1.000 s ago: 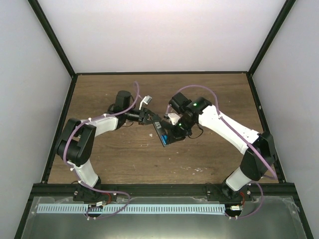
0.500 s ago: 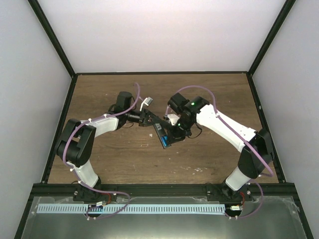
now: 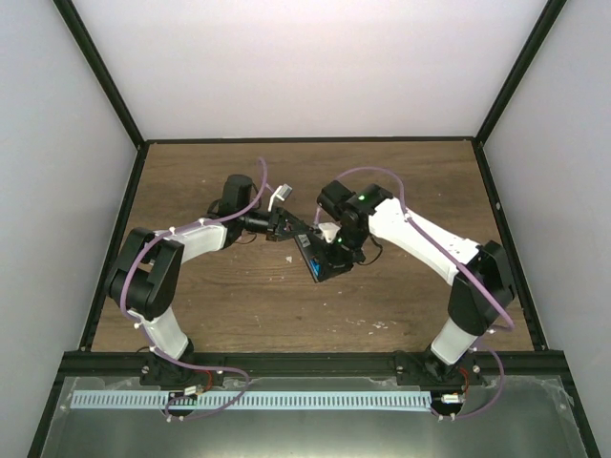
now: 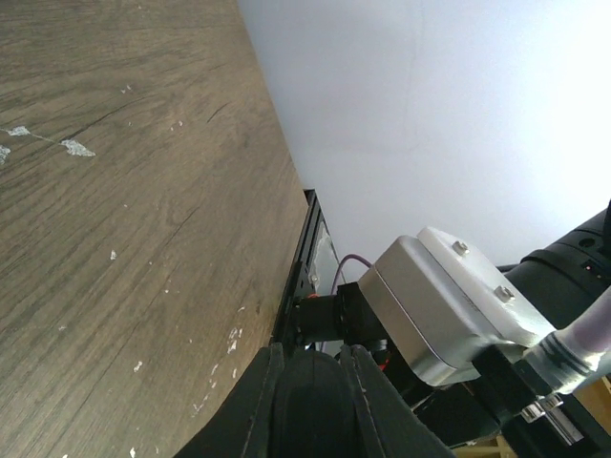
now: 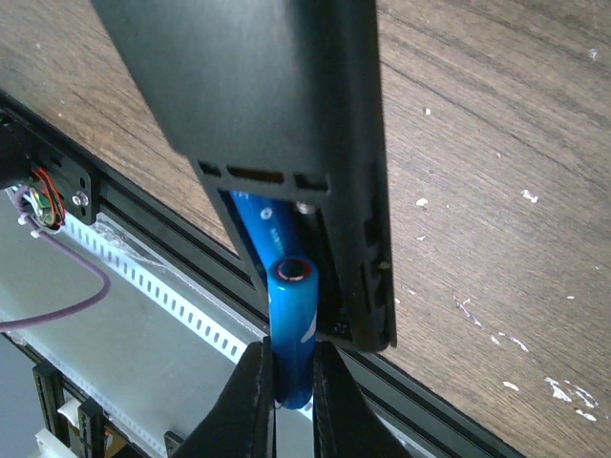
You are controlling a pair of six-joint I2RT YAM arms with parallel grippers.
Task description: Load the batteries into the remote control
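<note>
Over a brown wooden worktop walled in white, the right tool pinches a light, hard, probably slippery battery by its lower half, tip at the open bay of the stiff remote, where a second battery lies, while the left tool clamps the remote's other end.

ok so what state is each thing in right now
remote control: gripped at one end, battery bay open
first battery: lying inside the bay
second battery: pinched, end at the bay, not seated
left gripper: shut on the remote control
right gripper: shut on the second battery
</note>
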